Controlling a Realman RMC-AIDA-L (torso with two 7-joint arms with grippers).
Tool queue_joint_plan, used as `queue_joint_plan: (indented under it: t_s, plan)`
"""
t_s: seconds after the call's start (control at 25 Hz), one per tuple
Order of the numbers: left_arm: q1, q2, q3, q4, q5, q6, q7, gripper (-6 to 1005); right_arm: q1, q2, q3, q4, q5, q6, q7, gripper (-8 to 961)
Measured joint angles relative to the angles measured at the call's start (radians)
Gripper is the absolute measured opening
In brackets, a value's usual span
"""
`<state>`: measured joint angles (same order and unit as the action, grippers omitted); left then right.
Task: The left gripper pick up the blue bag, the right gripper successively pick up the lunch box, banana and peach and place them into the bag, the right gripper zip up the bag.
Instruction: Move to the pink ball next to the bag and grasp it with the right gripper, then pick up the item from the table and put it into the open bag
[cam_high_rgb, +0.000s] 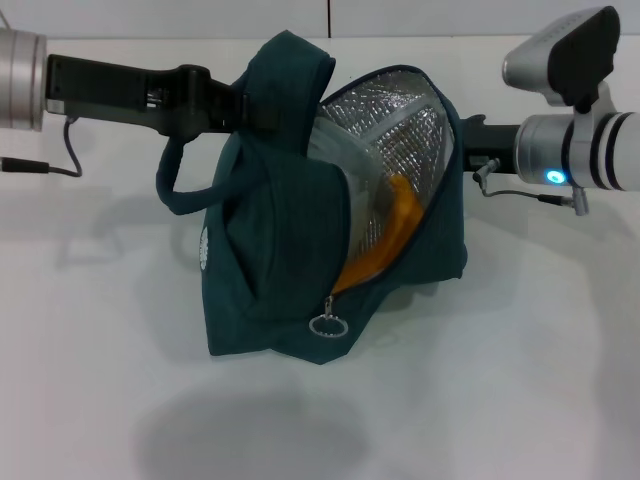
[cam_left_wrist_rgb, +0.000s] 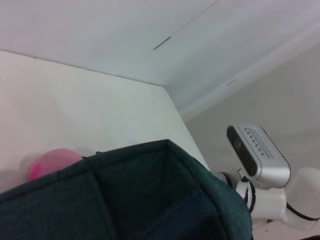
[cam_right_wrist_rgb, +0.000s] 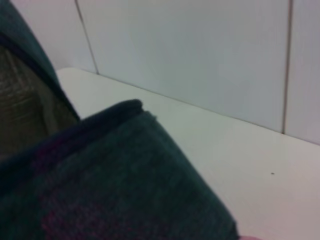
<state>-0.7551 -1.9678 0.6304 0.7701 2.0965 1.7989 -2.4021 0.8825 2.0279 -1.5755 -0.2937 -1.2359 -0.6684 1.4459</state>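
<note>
The blue bag (cam_high_rgb: 270, 260) rests on the white table, its shadow below it. My left gripper (cam_high_rgb: 232, 106) comes in from the left and is shut on the bag's top at a handle. The mouth gapes toward the right and shows the silver lining (cam_high_rgb: 395, 120). The banana (cam_high_rgb: 392, 232) lies inside, and a pale translucent shape (cam_high_rgb: 335, 150) beside it looks like the lunch box. The zipper's ring pull (cam_high_rgb: 328, 326) dangles at the low end. My right gripper (cam_high_rgb: 478, 138) sits behind the bag's right rim, mostly hidden. The peach (cam_left_wrist_rgb: 50, 162) shows pink on the table beyond the bag (cam_left_wrist_rgb: 150, 200).
The second handle (cam_high_rgb: 178, 185) droops loose on the bag's left. The white table (cam_high_rgb: 520, 380) stretches back to a pale wall (cam_high_rgb: 200, 15). The right arm's wrist camera housing (cam_left_wrist_rgb: 257, 155) stands close past the bag's edge.
</note>
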Motion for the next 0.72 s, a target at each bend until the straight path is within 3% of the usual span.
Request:
queue_joint_plan:
  t_s: [0.24,0.48,0.56,0.72]
  plan:
    - [-0.003,0.0,0.0,0.0,0.0,0.002,0.0,37,-0.001,0.0,-0.019,-0.007,-0.001,0.01,-0.002,676]
    - [-0.004,0.001,0.0,0.0,0.0,0.002,0.0,37,-0.001,0.0,-0.021,-0.009,-0.001,0.019,-0.002,430]
    - [-0.002,0.002,0.0,0.0,0.0,0.002,0.0,37,-0.002,0.0,-0.021,-0.015,-0.001,0.02,-0.002,253]
    - [0.001,0.004,0.0,0.0,0.0,0.003,0.0,37,-0.021,-0.001,-0.021,-0.044,-0.001,0.021,-0.004,212]
